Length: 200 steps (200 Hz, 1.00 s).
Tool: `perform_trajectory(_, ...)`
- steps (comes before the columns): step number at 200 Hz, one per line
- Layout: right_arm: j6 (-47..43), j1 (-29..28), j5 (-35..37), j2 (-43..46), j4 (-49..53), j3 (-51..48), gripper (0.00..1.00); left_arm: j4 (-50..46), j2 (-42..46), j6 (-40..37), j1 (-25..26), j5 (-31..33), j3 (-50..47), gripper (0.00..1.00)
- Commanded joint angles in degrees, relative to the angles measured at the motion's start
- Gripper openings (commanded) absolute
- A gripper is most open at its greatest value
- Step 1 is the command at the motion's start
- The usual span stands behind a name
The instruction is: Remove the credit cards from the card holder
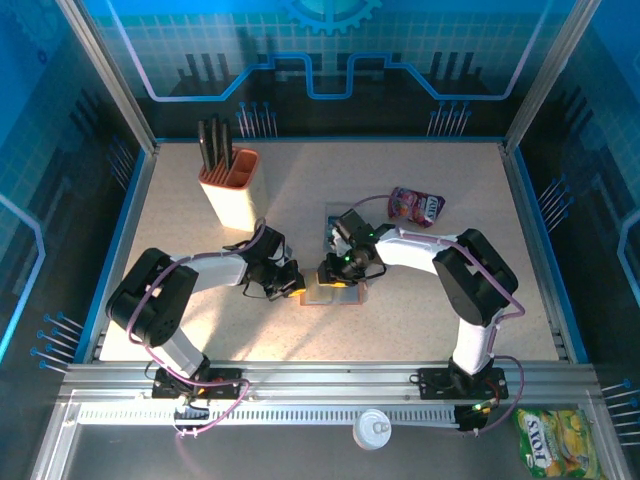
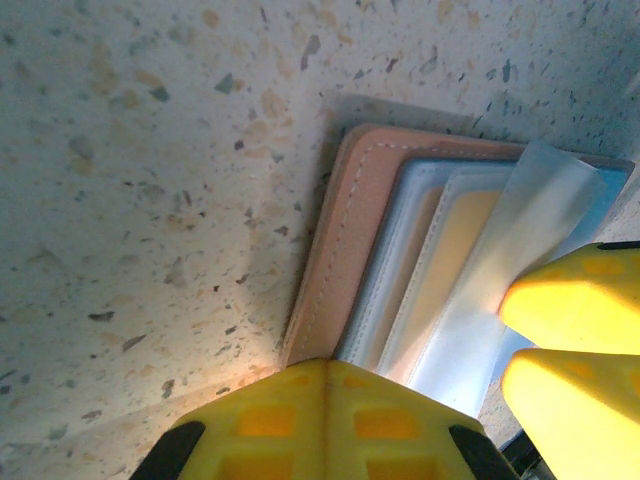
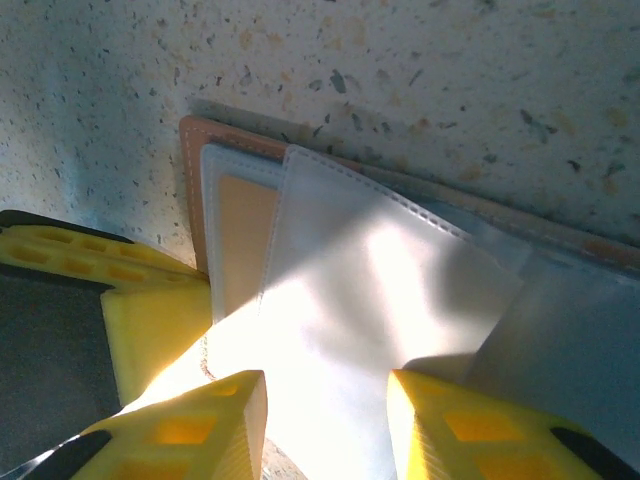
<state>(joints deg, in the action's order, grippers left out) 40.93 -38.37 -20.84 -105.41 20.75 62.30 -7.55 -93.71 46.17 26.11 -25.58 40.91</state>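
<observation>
The card holder (image 1: 330, 294) lies open on the table between both grippers, brown leather (image 2: 340, 235) outside, grey-blue pockets inside. A yellow-tan card (image 2: 455, 250) sits in one pocket, also visible in the right wrist view (image 3: 240, 225). A clear plastic sleeve (image 3: 370, 290) fans out over the pockets. My left gripper (image 2: 326, 366) is shut, its tips at the holder's left edge. My right gripper (image 3: 326, 405) is open, its fingers astride the clear sleeve and down on it. What looks like a teal card (image 1: 331, 228) lies just behind the right wrist.
An orange-and-cream knife block (image 1: 229, 187) stands at the back left. A purple-pink snack pouch (image 1: 417, 205) lies at the back right. Off the table in front are a round lid (image 1: 375, 428) and a yellow snack bag (image 1: 550, 440).
</observation>
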Motion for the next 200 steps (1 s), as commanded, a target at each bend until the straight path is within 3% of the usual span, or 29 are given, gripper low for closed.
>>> perform_trajectory(1, -0.5, 0.7, 0.5, 1.6, 0.3, -1.6, 0.38, -2.8, -0.9, -1.1, 0.2, 0.8, 0.0, 0.03)
perform_trajectory(99, 0.2, 2.1, -5.2, 2.1, -7.9, -6.3, 0.38, -6.1, 4.6, -0.8, 0.1, 2.1, 3.0, 0.05)
perform_trajectory(200, 0.1, 3.9, -8.6, 1.9, -13.2, -9.6, 0.36, -4.2, 5.4, 1.9, 1.0, -0.4, 4.8, 0.2)
